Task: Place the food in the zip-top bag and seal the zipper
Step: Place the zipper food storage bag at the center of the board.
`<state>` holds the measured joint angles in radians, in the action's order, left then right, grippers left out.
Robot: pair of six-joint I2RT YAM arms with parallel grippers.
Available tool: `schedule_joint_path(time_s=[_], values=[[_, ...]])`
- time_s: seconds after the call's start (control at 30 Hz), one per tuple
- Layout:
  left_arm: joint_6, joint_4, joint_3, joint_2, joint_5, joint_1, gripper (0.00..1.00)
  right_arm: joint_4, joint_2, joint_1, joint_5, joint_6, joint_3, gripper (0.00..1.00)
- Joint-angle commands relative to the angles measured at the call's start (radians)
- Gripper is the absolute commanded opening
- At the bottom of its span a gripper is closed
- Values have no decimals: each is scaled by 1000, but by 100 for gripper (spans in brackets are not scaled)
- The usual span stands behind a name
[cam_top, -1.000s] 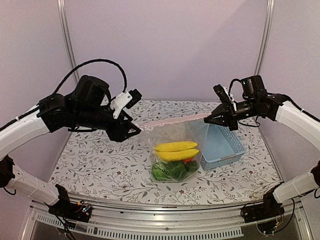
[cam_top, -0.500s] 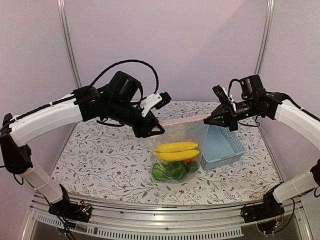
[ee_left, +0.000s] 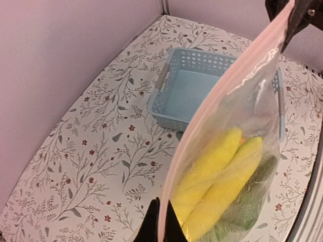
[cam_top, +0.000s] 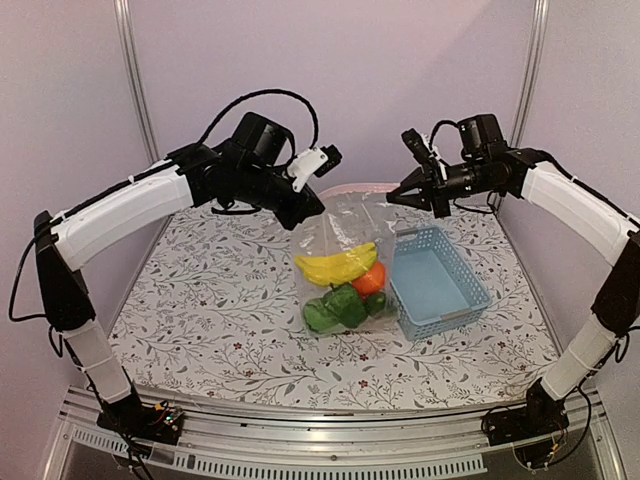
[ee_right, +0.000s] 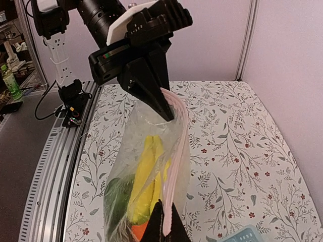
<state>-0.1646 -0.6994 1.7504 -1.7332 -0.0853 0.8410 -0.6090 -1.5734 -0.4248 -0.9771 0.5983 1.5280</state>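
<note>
Both ends of the zipper (cam_top: 352, 188) are pinched: the left gripper (cam_top: 318, 211) has its jaws pressed together on the left end, the right gripper (cam_top: 392, 198) on the right end. The bag (cam_top: 335, 235) hangs between them over mid-table (cam_top: 200, 310), just left of the basket (cam_top: 440, 290). Bananas (cam_top: 335, 267), an orange (cam_top: 371, 280) and a pepper (cam_top: 344, 303) lie in its bottom.

Reaching inward with both arms, elbows raised, forearms converging well above the table (cam_top: 200, 310). Pinching with left fingers (cam_top: 313, 207), fully closed, tips pointing down-right. Same with right fingers (cam_top: 394, 197), closed, tips pointing left. Gripping opposite ends of zipper (cam_top: 350, 187).
</note>
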Motion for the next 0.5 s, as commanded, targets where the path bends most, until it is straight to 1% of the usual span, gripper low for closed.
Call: schedule_joint_path(time_s=[0.0, 0.07, 0.1, 0.2, 0.33, 0.4, 0.47], values=[[-108, 99, 112, -50, 139, -91, 0, 31, -155, 6, 19, -24, 222, 2], [-131, 76, 148, -71, 115, -87, 0, 33, -200, 6, 0, -27, 287, 3], [-127, 73, 139, -69, 101, -85, 0, 35, -221, 6, -11, -28, 296, 3], [-109, 69, 23, -41, 49, -62, 0, 37, -236, 6, -36, -12, 228, 4], [-61, 51, -205, -19, -4, 3, 0, 16, -213, 2, -81, 47, 44, 14], [-36, 18, -272, -24, 3, 55, 4, -33, -200, -6, -105, 83, -27, 21], [-27, -25, -309, -23, 47, 110, 12, -90, -180, -19, -119, 125, -89, 29]])
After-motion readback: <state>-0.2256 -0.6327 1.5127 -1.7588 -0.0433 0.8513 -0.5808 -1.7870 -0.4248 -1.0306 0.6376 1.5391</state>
